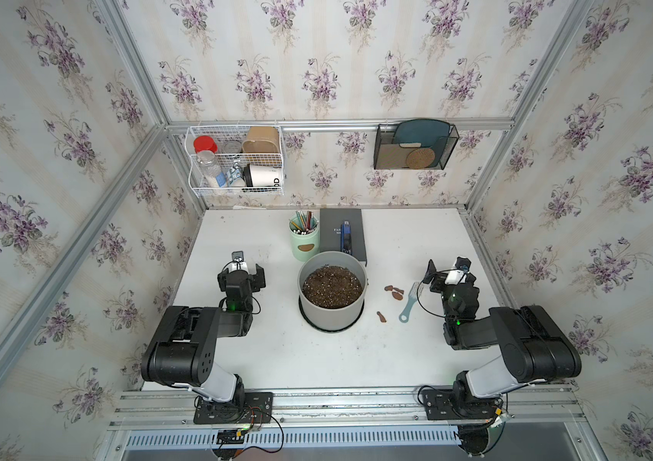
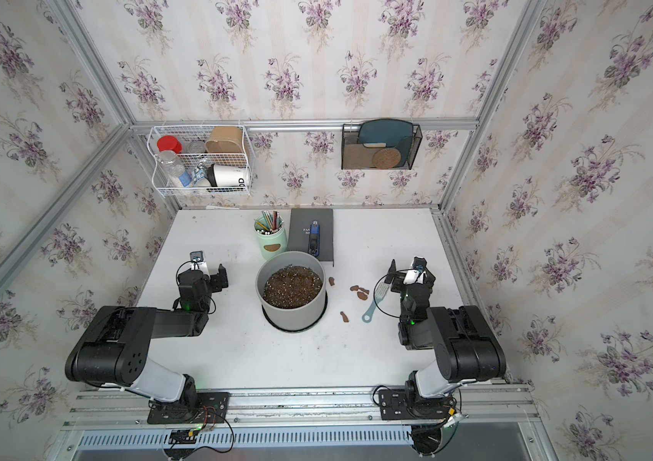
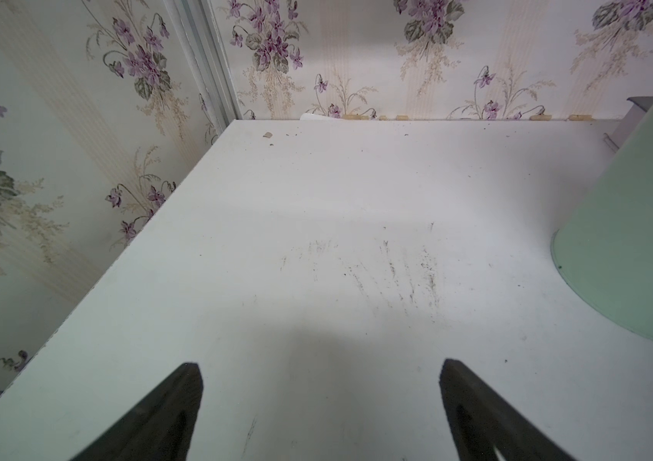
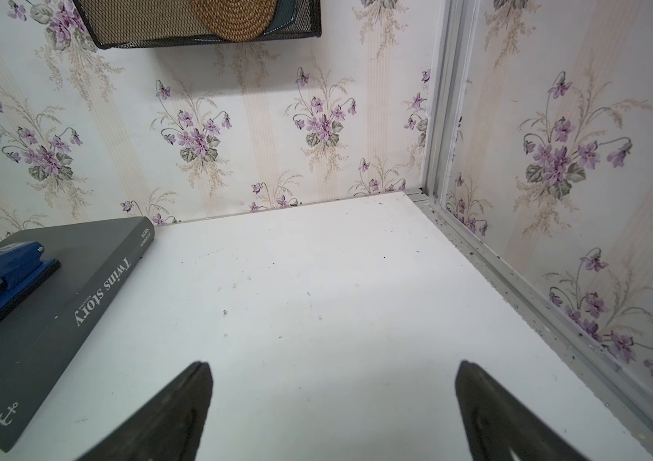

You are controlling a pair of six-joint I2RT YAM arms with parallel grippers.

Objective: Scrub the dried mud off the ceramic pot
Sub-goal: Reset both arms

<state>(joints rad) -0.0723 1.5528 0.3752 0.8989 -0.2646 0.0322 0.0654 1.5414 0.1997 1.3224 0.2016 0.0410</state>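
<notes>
— Where is the pot set, and why there?

— The large light-grey cylindrical ceramic pot (image 1: 330, 317), filled with dark speckled soil (image 1: 332, 287), is placed on its black round saucer (image 1: 330, 329) mid-surface between the two arms, probably so that it can be reached by either. The small reddish-brown flakes of dried mud (image 1: 396, 294) are scattered just right of it. None is seen on the pot's visible wall.

— And the tool?

— The pale blue long-handled brush (image 1: 410, 305) is laid right of the flakes, close to the right pincer (image 4: 334, 369), which is spread wide and empty. The left pincer (image 3: 320, 369), left of the pot, is likewise released, with nothing held.

— The surroundings?

— The white surface (image 1: 277, 351), faintly scuffed, is enclosed by violet-flowered wallpaper (image 1: 316, 80) on aluminium framing (image 1: 336, 123). A mint-green pencil cup (image 1: 304, 243) and a dark grey book (image 1: 332, 227) are set at the far side.
</notes>
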